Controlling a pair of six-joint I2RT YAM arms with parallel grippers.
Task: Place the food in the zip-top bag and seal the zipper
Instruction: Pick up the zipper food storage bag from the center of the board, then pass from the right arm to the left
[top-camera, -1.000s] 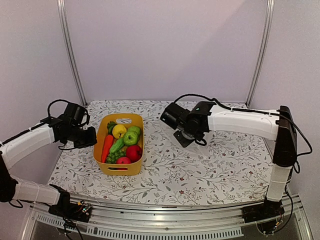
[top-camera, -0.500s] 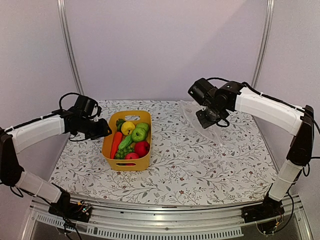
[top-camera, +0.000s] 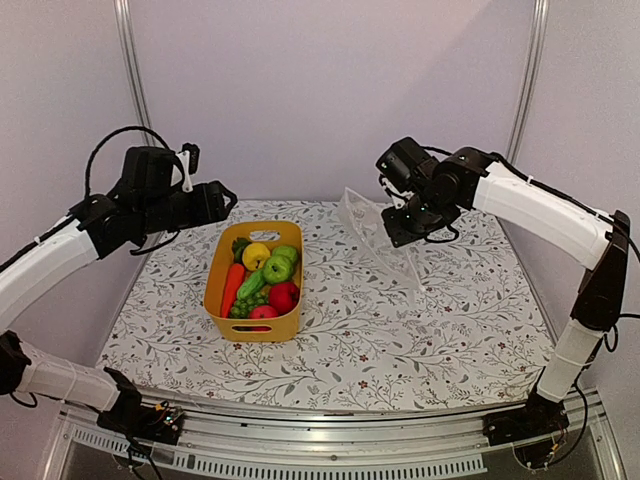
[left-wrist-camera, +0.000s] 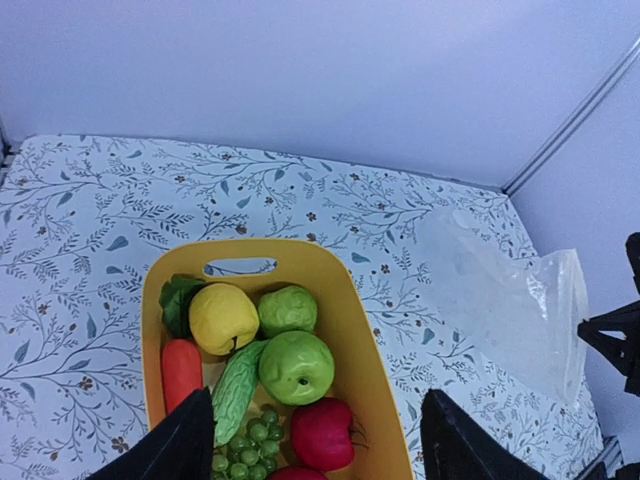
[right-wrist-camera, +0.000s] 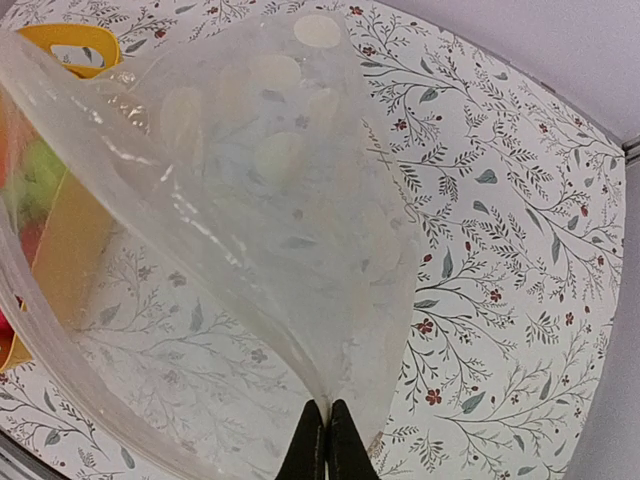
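The food lies in a yellow tub (top-camera: 222, 320): an orange carrot (left-wrist-camera: 181, 368), a yellow piece (left-wrist-camera: 223, 317), green apples (left-wrist-camera: 296, 366), a cucumber (left-wrist-camera: 236, 388), grapes (left-wrist-camera: 247, 448) and a red piece (left-wrist-camera: 322, 432). My left gripper (top-camera: 225, 197) hangs open high above the tub's far left side, empty, its fingers (left-wrist-camera: 190, 445) framing the food from above. My right gripper (right-wrist-camera: 327, 440) is shut on an edge of the clear dotted zip-top bag (right-wrist-camera: 280, 200), which hangs off it above the table right of the tub (top-camera: 375, 235). I cannot pick out the zipper.
The flowered tablecloth (top-camera: 440, 320) covers the table. Metal posts (top-camera: 135, 100) stand at the back corners before a plain wall. The right arm (top-camera: 540, 215) arches over the table's right side.
My left gripper has opened and risen from beside the tub to high above it. The right arm has lifted the bag off the table, up and slightly right.
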